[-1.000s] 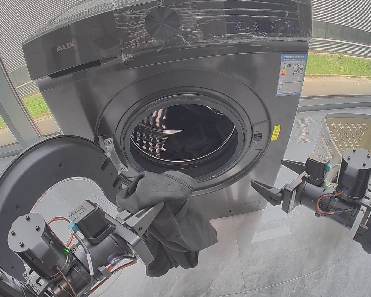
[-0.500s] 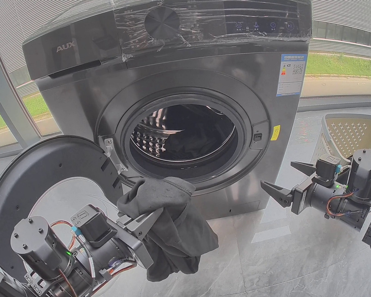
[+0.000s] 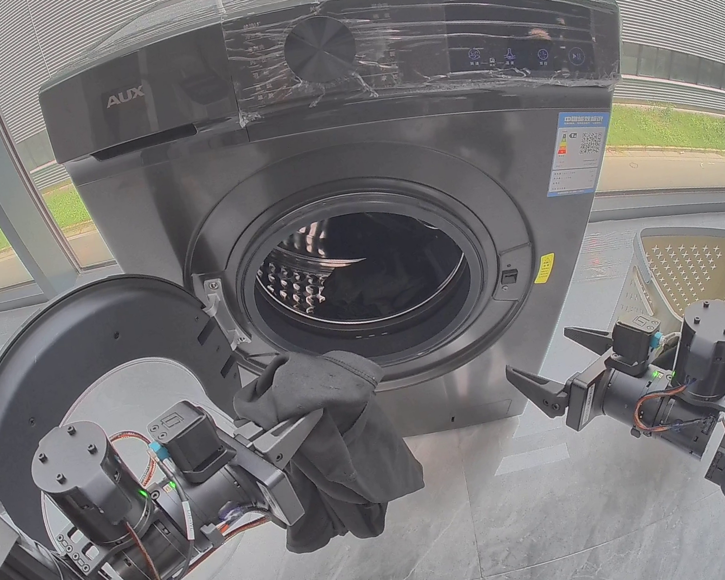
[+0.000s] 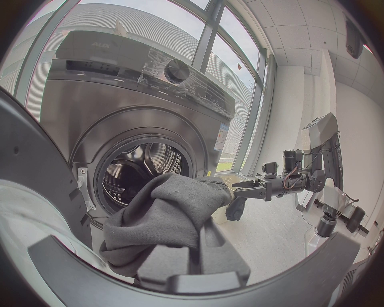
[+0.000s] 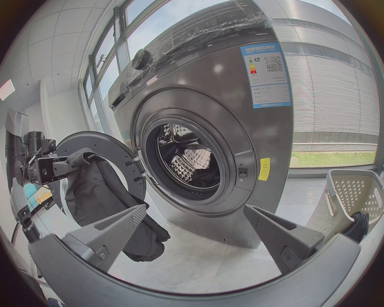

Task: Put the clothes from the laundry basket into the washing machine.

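1 dark garment [image 3: 338,441] hangs clamped in the left gripper [image 3: 309,433], just near-left of the washing machine [image 3: 411,141] and its open drum [image 3: 360,277]. The whole view has shifted and the machine looms closer, so loading looks imminent. Jaws wide and empty, the right gripper [image 3: 538,353] has edged right toward the laundry basket [image 3: 697,267], far right.

Washing machine [image 3: 340,153] straight ahead, its door [image 3: 71,353] swung open to the left. A garment [image 3: 341,436] hangs just before the drum opening; laundry basket [image 3: 698,271] on the floor, right.
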